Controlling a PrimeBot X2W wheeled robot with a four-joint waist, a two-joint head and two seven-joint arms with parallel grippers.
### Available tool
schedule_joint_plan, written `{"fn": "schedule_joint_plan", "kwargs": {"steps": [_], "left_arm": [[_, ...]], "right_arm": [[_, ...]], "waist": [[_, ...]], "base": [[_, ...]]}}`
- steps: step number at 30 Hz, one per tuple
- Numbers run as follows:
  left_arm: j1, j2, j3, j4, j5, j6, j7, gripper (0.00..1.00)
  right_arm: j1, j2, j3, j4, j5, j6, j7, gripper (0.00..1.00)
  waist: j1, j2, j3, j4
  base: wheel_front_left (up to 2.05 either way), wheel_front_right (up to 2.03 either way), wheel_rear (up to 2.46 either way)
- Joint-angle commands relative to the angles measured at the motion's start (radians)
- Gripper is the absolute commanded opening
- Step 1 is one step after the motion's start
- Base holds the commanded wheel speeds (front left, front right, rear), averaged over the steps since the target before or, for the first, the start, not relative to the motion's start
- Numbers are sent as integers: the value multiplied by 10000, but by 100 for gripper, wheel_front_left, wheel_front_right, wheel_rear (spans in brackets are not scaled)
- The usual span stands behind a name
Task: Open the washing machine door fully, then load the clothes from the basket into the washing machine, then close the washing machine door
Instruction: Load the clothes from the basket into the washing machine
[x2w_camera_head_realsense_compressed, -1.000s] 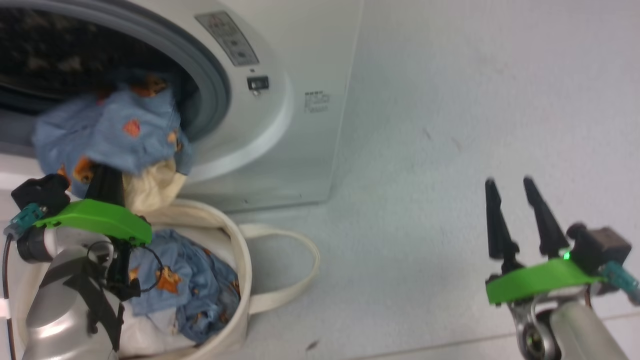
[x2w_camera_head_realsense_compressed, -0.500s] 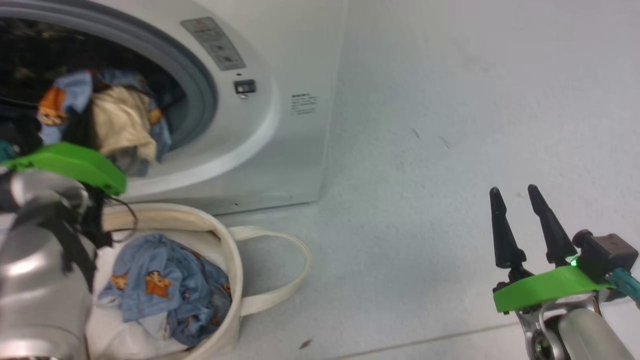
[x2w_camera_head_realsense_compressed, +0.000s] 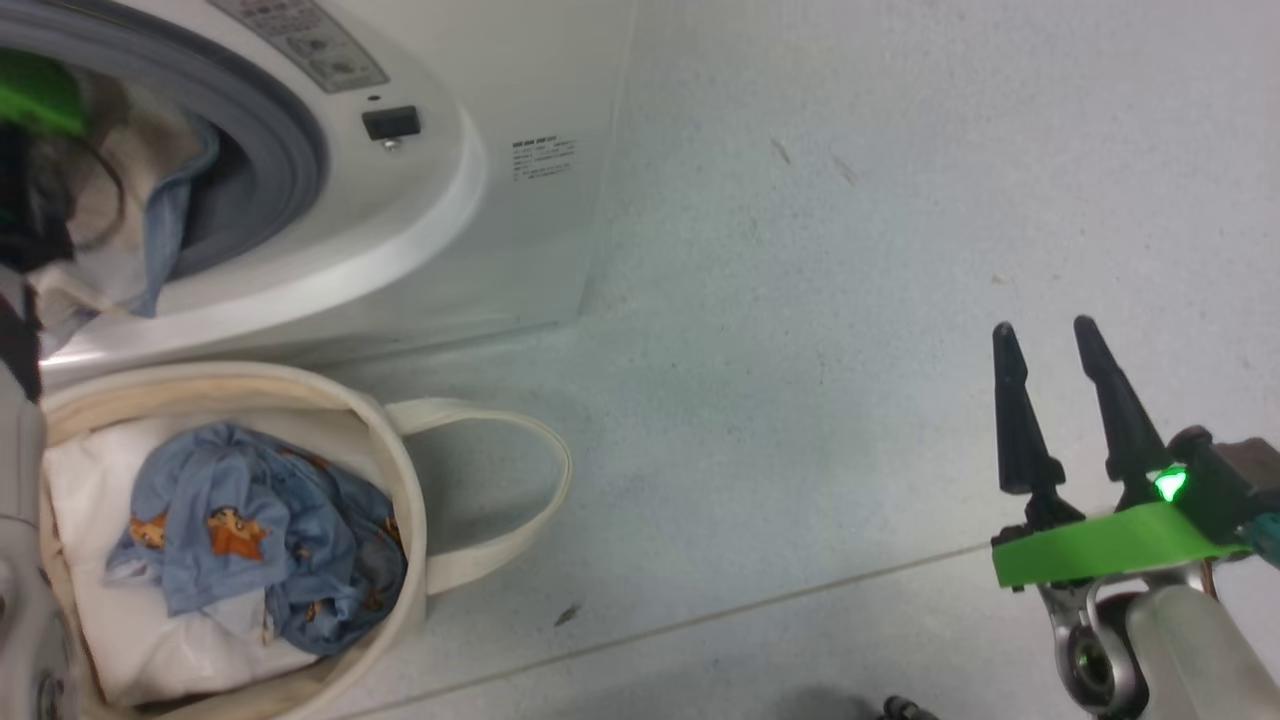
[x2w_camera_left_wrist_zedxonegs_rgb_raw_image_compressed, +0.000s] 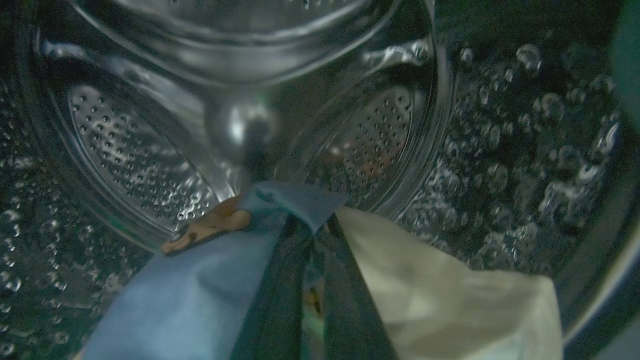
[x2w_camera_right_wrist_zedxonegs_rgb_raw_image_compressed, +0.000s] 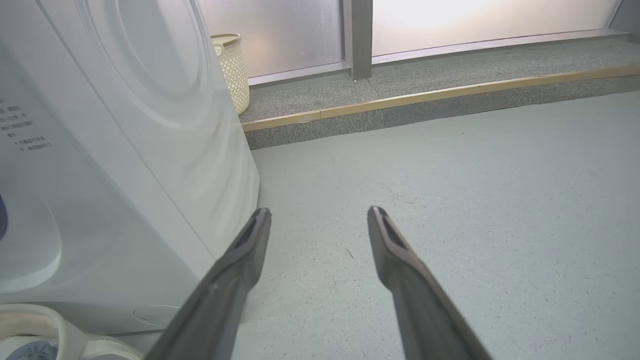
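The white washing machine (x2w_camera_head_realsense_compressed: 420, 230) stands open; its door is out of view. My left gripper (x2w_camera_left_wrist_zedxonegs_rgb_raw_image_compressed: 310, 225) is deep inside the perforated steel drum (x2w_camera_left_wrist_zedxonegs_rgb_raw_image_compressed: 140, 165), shut on a light blue bear-print garment (x2w_camera_left_wrist_zedxonegs_rgb_raw_image_compressed: 200, 290) with a cream part (x2w_camera_left_wrist_zedxonegs_rgb_raw_image_compressed: 440, 300). Part of that garment trails over the grey ring (x2w_camera_head_realsense_compressed: 160, 240). The cream basket (x2w_camera_head_realsense_compressed: 405, 500) sits on the floor in front of the machine, with more blue bear-print clothes (x2w_camera_head_realsense_compressed: 250, 540) lying in it. My right gripper (x2w_camera_head_realsense_compressed: 1050, 340) hovers open over bare floor far to the right, holding nothing.
A plain white bundle (x2w_camera_head_realsense_compressed: 120, 640) lies under the clothes in the basket, whose loop handle (x2w_camera_head_realsense_compressed: 530, 500) rests on the floor. A woven bin (x2w_camera_right_wrist_zedxonegs_rgb_raw_image_compressed: 232, 65) stands behind the machine on a raised ledge (x2w_camera_right_wrist_zedxonegs_rgb_raw_image_compressed: 425, 95). Grey floor stretches right of the machine.
My left gripper has carried the blue and cream garment from above the basket up into the drum. The head camera shifted with it. The right gripper stayed open and almost still.
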Motion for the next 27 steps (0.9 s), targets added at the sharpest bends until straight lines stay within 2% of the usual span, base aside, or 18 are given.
{"fn": "schedule_joint_plan", "kwargs": {"steps": [1,3,5,10,11,12,16,22,27], "left_arm": [[2,525,471,-1047,113,40,-112,0],[296,450,814,-1681,242,50,-114,0],[460,386,930,-1648,292,43,-115,0],[393,325,847,303,676,50,-116,2],[273,342,792,749,721,98,-109,91],[124,367,752,1102,761,174,-109,100],[-368,386,501,2179,918,278,297,100],[-513,406,159,2715,1131,757,2186,100],[-315,327,145,2763,1019,773,2159,100]], "right_arm": [[-116,-46,35,-399,-134,8,-122,100],[-152,24,2,-456,-192,8,-122,100],[-162,54,9,-447,-220,8,-122,100],[-192,132,72,-360,-256,8,-122,100],[-192,130,78,-347,-255,8,-122,100],[-190,129,78,-339,-250,8,-122,100],[-174,130,61,-307,-238,8,-122,100],[-234,163,113,-289,-226,8,-122,100],[-261,162,150,-181,-180,8,-122,100]], "waist": [[-2,0,411,-48],[-2,0,541,-29],[-2,0,562,-23],[-2,0,559,12],[-2,0,548,11],[-2,0,544,11],[-2,0,542,24],[-2,0,448,45],[-2,0,125,85]], "base": [[0,0,0],[0,0,0],[0,0,0],[0,0,0],[0,0,0],[0,0,0],[0,0,0],[0,0,0],[0,0,0]]}}
